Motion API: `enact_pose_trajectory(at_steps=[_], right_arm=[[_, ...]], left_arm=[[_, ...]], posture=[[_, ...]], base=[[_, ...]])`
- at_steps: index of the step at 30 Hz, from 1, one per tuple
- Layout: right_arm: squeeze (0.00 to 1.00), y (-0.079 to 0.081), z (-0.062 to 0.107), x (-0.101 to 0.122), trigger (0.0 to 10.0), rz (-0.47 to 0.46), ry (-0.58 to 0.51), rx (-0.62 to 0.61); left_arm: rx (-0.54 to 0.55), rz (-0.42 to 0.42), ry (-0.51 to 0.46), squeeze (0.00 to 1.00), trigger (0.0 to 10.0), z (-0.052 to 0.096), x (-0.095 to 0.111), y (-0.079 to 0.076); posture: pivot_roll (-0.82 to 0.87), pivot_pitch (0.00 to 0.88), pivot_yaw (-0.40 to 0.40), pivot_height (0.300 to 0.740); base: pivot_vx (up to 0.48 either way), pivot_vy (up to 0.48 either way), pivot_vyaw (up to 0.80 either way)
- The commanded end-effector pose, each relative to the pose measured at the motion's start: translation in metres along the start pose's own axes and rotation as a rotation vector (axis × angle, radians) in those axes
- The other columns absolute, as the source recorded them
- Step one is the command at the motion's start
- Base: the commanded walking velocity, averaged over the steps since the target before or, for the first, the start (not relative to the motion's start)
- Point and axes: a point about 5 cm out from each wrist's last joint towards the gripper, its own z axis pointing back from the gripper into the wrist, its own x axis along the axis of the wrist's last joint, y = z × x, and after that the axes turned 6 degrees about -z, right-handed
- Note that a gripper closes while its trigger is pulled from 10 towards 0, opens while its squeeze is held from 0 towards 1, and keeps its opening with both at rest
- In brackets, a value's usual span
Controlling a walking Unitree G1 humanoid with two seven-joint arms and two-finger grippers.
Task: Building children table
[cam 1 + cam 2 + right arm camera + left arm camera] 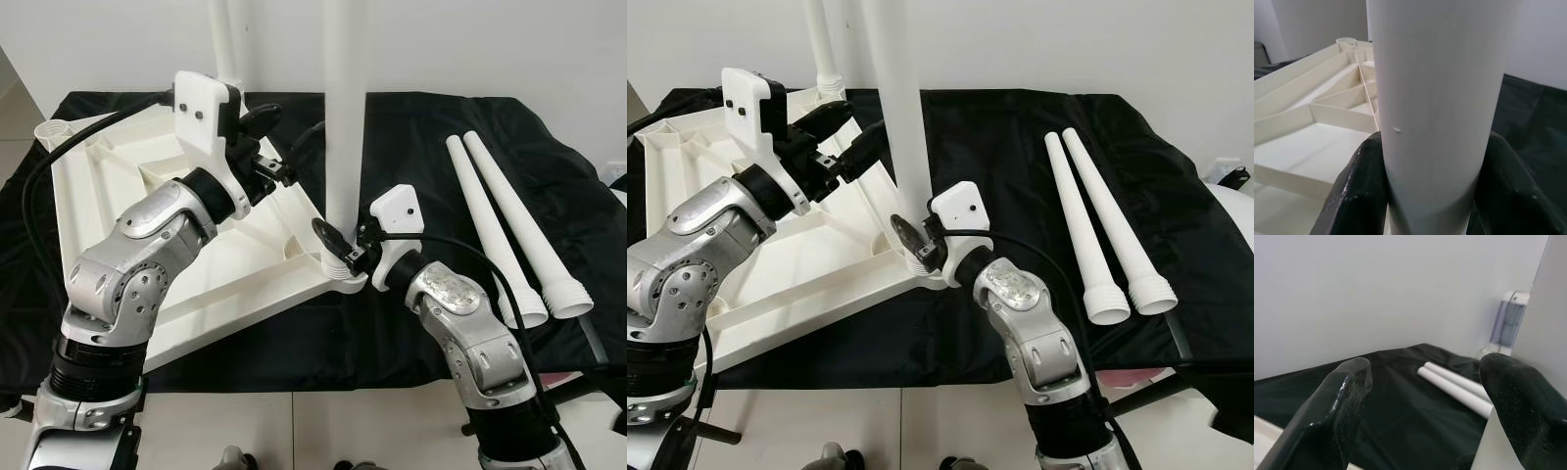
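Note:
The white tabletop (220, 269) lies upside down on a black cloth, ribs facing up. A white leg (344, 117) stands upright in its near right corner socket. My right gripper (338, 253) is shut on this leg just above the socket; in the right wrist view the leg (1440, 98) sits between both fingers (1359, 191). My left gripper (274, 145) hovers open over the tabletop, left of the upright leg, with nothing between its fingertips (1347, 396). A second leg (223, 39) stands at the far corner.
Two loose white legs (505, 225) lie side by side on the black cloth (421, 137) to the right, wide ends toward me. An open corner socket (54, 129) sits at the tabletop's far left. A white wall stands behind.

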Motion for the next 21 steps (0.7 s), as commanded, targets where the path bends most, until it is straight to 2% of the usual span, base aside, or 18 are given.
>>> enact_pose_trajectory(at_steps=[1, 3, 5, 8, 9, 10, 14, 17, 18, 20, 21], right_arm=[[0.00, 0.001, -0.003, 0.005, 10.0, -0.002, -0.020, -0.006], [0.00, 0.000, -0.001, 0.009, 10.0, -0.016, -0.044, -0.008], [0.00, 0.000, 0.000, 0.011, 10.0, -0.021, -0.057, -0.013], [0.00, -0.001, 0.001, 0.012, 10.0, -0.023, -0.063, -0.020], [0.00, -0.007, 0.008, 0.014, 10.0, -0.022, -0.063, -0.055], [0.00, -0.009, 0.010, 0.014, 10.0, -0.022, -0.061, -0.068], [0.00, -0.015, 0.016, 0.014, 10.0, -0.027, -0.059, -0.094], [0.00, -0.015, 0.017, 0.014, 10.0, -0.028, -0.059, -0.097], [0.00, -0.018, 0.018, 0.014, 10.0, -0.033, -0.063, -0.114], [0.00, -0.018, 0.018, 0.014, 10.0, -0.033, -0.063, -0.114], [0.00, -0.022, 0.019, 0.015, 10.0, -0.048, -0.080, -0.131]], left_arm=[[-0.207, -0.042, 0.014, 0.00, 10.0, -0.007, -0.007, -0.013], [-0.033, -0.079, 0.078, 0.00, 10.0, -0.013, -0.017, 0.008], [0.060, -0.085, 0.124, 0.00, 10.0, -0.014, -0.022, 0.019], [0.119, -0.080, 0.142, 0.00, 10.0, -0.013, -0.025, 0.026], [0.228, -0.102, 0.195, 0.00, 10.0, -0.007, -0.033, 0.042], [0.253, -0.111, 0.210, 0.00, 10.0, -0.004, -0.035, 0.047], [0.228, -0.148, 0.248, 0.00, 10.0, 0.004, -0.042, 0.046], [0.224, -0.155, 0.250, 0.00, 10.0, 0.005, -0.043, 0.046], [0.079, -0.179, 0.282, 0.00, 10.0, 0.012, -0.049, 0.031], [0.079, -0.179, 0.282, 0.00, 10.0, 0.012, -0.049, 0.031], [-0.073, -0.192, 0.326, 0.00, 10.0, 0.021, -0.057, 0.013]], posture=[[0.02, 0.155, -0.012, 0.740], [0.02, 0.156, -0.012, 0.740], [0.02, 0.159, -0.011, 0.740], [0.02, 0.159, -0.011, 0.740], [0.01, 0.163, -0.008, 0.740], [0.01, 0.163, -0.008, 0.740], [0.00, 0.164, -0.005, 0.740], [0.00, 0.164, -0.005, 0.740], [0.00, 0.165, -0.003, 0.740], [0.00, 0.165, -0.003, 0.740], [0.00, 0.165, -0.004, 0.740]], base=[[0.000, 0.000, 0.00], [0.000, 0.000, 0.00], [0.000, 0.000, 0.00], [0.000, 0.000, 0.00], [0.000, 0.000, 0.00], [0.000, 0.000, 0.00], [0.000, 0.000, 0.00], [0.000, 0.000, 0.00], [0.000, 0.000, 0.00], [0.000, 0.000, 0.00], [0.000, 0.000, 0.00]])
